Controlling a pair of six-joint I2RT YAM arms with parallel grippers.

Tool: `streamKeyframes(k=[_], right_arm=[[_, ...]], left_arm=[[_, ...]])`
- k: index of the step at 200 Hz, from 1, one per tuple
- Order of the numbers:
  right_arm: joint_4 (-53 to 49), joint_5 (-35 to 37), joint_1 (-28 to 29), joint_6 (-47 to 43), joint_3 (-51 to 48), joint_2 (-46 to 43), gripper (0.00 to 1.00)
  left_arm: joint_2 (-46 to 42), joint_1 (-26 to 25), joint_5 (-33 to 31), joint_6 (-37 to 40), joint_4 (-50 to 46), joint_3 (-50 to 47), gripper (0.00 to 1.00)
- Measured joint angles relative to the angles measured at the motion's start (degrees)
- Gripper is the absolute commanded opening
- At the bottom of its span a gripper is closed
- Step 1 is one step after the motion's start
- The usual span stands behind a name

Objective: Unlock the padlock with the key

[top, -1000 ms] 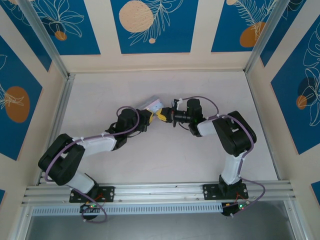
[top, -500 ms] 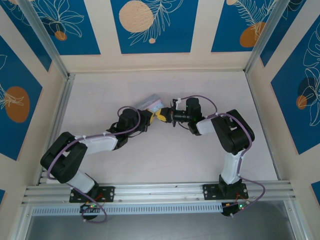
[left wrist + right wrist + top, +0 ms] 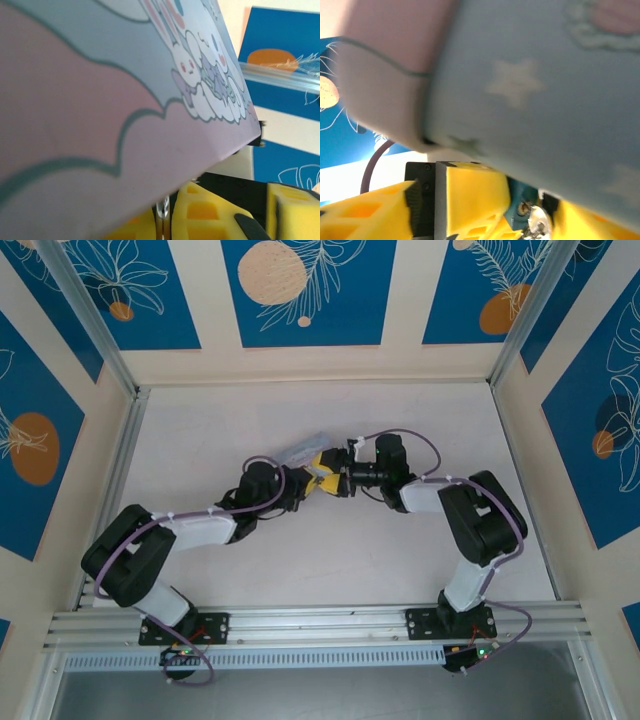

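Surface (image 3: 300, 570): one, pale, walled by blue-and-cream panels.

Arms: two.
- Left arm (image 3: 190, 530): rises from the near edge, elbow folded out toward the left edge, forearm lying low and reaching to the middle of the surface.
- Right arm (image 3: 470, 520): rises from the near edge, elbow bulged toward the right edge, forearm running leftward to the same spot.

Cables (image 3: 400, 435): two, purple, one looped along each arm.

Box (image 3: 303, 451): one, pale blue and pink with cartoon print, tilted, just on the far side of where the arms meet. It looms over the fingers in both wrist views.

Tools: two, yellow-fingered, tip to tip at mid-surface.
- Left tool (image 3: 312, 483): its fingers are nearly closed.
- Right tool (image 3: 332, 480): its fingers are well apart and opening.

Padlock (image 3: 519, 199): one, small, dark blue-grey, at the meeting point under the box, wedged between two yellow finger blocks. Which tool they belong to cannot be told.

Metal piece (image 3: 538, 224): one, bright, touching the padlock's lower end. Whether it is the key cannot be told.
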Motion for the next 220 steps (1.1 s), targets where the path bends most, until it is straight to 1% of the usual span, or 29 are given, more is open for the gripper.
streamKeyframes(k=[15, 44, 49, 59, 120, 134, 152, 168, 176, 183, 220], right_arm=[[-4.59, 0.28, 0.0, -2.86, -0.22, -2.58, 0.77], [-14.08, 1.11, -0.02, -9.16, -0.31, -6.78, 0.78], [-15.87, 1.29, -0.02, -10.21, -0.33, -7.39, 0.8], [-19.28, 1.57, -0.07, -12.41, -0.33, -8.52, 0.81], [-33.7, 4.44, -0.11, -21.59, -2.01, -11.15, 0.82], [-37.16, 5.79, -0.11, -24.15, -2.08, -12.46, 0.78], [-41.29, 8.07, -0.11, -27.52, -2.08, -14.73, 0.66], [-45.59, 10.73, 0.22, -32.35, -1.73, -17.14, 0.55], [-47.65, 12.44, 0.52, -34.23, -1.29, -17.94, 0.48], [-49.44, 14.08, 1.01, -36.15, -0.68, -18.56, 0.45], [-57.11, 24.55, 5.73, -46.88, 4.39, -19.74, 0.44]], left_arm=[[-0.02, -0.11, 1.53, 1.62, -0.28, 0.0, 0.0], [-0.02, -0.11, 4.2, 5.31, -1.14, 0.0, 0.0], [-0.02, -0.11, 4.59, 5.84, -1.29, 0.0, 0.0], [-0.02, -0.11, 5.22, 7.1, -1.86, 0.0, 0.0], [0.79, 0.55, 7.56, 11.02, -3.69, 0.24, 0.0], [1.42, 0.72, 8.04, 11.52, -3.85, 0.63, 0.0], [1.95, 1.07, 8.7, 12.44, -4.26, 1.18, 0.0], [1.97, 1.38, 9.38, 13.2, -5.42, 1.77, 0.0], [1.97, 1.53, 9.64, 13.53, -5.79, 1.97, 0.0], [1.97, 1.66, 9.94, 13.94, -6.38, 2.23, 0.0], [2.62, 2.1, 11.52, 14.58, -8.44, 4.04, 0.0]])
